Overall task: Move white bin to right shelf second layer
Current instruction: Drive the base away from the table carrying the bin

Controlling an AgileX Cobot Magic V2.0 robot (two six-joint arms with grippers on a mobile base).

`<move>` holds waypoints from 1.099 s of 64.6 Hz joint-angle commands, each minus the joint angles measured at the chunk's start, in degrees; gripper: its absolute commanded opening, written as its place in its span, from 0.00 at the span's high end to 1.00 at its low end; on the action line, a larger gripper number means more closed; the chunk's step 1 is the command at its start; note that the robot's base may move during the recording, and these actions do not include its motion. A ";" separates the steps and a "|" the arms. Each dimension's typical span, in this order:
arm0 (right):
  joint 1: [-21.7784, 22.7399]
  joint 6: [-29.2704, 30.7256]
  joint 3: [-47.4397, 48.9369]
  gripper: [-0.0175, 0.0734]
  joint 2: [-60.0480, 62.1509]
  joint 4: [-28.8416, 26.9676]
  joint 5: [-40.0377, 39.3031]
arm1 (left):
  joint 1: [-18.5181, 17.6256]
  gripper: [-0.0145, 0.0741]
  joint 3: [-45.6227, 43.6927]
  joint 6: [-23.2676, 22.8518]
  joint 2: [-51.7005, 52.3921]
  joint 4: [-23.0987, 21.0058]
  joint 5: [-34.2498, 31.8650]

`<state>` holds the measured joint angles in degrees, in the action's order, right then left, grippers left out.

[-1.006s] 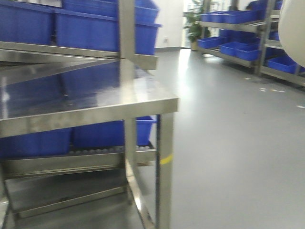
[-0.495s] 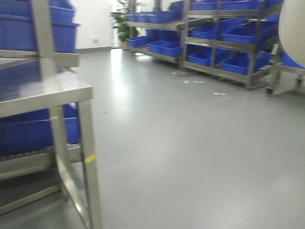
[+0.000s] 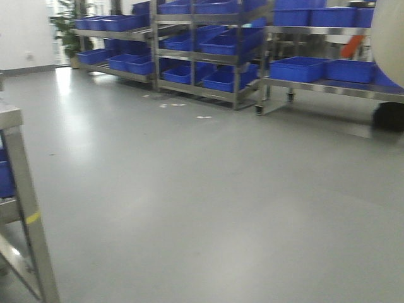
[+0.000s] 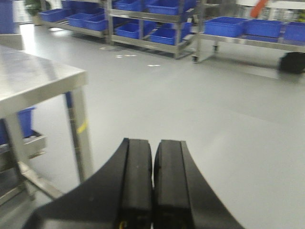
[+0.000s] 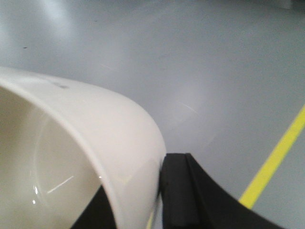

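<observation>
Left edge: the steel table [image 3: 9, 117]; my left gripper [image 4: 153, 152] is pressed together, empty. Blue-crate racks [image 3: 208, 57] line the top. Upper right, the white bin [image 3: 388, 38] hangs from my right gripper [image 5: 138, 200], pinched on its wall. Mid-carry, I judge; next I must find and face the right shelf second layer.

1. The white bin [image 5: 71, 143] fills the lower left, with its glossy interior visible.
2. The right gripper [image 5: 136, 200] clamps the bin's wall from inside and outside.
3. A yellow line [image 5: 276, 157] crosses the grey floor [image 5: 167, 57].
</observation>
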<state>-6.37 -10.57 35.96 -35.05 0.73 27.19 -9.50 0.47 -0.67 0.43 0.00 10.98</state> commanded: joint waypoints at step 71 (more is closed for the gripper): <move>0.37 0.05 1.73 0.75 0.25 0.16 -4.50 | -0.38 0.74 1.56 -0.42 0.83 0.00 -5.24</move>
<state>-6.37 -10.57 35.96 -35.05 0.73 27.93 -9.50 0.47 -0.67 0.43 0.00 10.98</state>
